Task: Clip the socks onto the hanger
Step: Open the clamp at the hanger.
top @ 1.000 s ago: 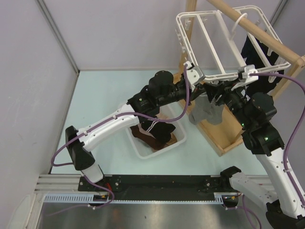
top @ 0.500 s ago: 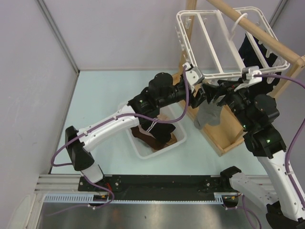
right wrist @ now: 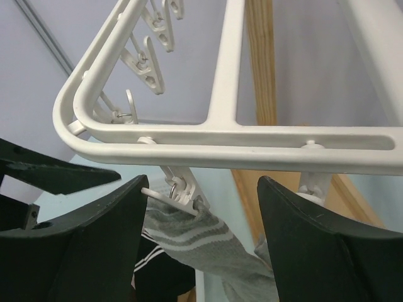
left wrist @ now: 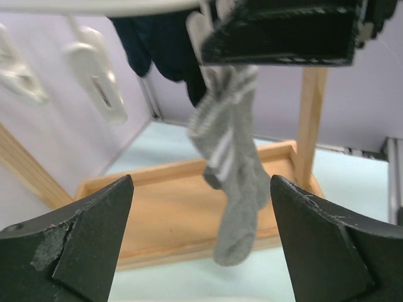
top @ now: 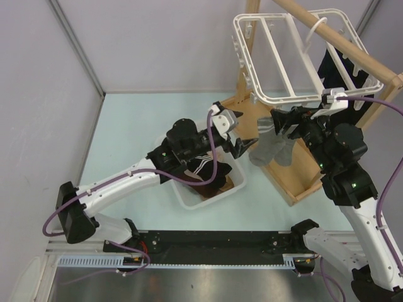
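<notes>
Lilac walls enclose a pale green desk (top: 132, 126), and over its far right part the hanger (top: 289, 99) hangs tilted, its hook looped on a wooden pole (top: 343, 41). From the hanger's near rail two grey socks dangle, toes down. The overhead view shows both arms meeting just below that rail, yet not how the socks are fastened. The right wrist view does: a white clip (right wrist: 182, 192) under the hanger's rounded corner pinches one sock's white-striped cuff. In that view the right fingers (right wrist: 315, 239) stand wide apart below the rail, one on either side of the clip, with the cuff between them. The left wrist view shows the socks full length, blurred, hanging free over the wooden tray (left wrist: 170, 207) beneath the hanger. The left fingers (left wrist: 75, 245) are spread wide on either side of them, well short of touching. Dark socks (top: 330, 63) hang at the hanger's far right side, half hidden by frame and pole, and their clips cannot be made out. Below and left of the hanger, a white basket (top: 182, 196) holds more dark socks (top: 204, 179). The left arm crosses over them, so their number is unclear.
</notes>
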You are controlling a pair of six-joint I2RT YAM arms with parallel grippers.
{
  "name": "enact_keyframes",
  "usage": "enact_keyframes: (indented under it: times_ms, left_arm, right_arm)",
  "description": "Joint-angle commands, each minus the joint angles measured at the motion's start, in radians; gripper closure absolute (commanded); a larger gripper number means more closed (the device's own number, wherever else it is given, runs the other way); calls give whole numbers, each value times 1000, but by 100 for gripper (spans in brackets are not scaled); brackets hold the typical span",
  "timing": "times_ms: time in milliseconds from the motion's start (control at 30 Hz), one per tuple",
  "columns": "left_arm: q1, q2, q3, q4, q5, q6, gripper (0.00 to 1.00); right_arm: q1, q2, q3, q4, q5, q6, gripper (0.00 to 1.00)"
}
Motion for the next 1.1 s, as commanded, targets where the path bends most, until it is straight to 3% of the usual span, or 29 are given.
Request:
enact_keyframes:
  times_ms: [0,633,933,1067]
  left_arm:
    - [68,-39,-37,183,41,-16,6]
    - [125,157,125,315,137,-53,11]
    - [125,205,194,328,159,-74,29]
    - [125,211,202,323,170,-84,43]
  right_arm:
    - [-7,-9,8,11,30,16,25]
    - [-21,-19,8,8,21,4,25]
    - [-30,-24,8,6,10,4,25]
    - [-31,-25,8,5,10,2,25]
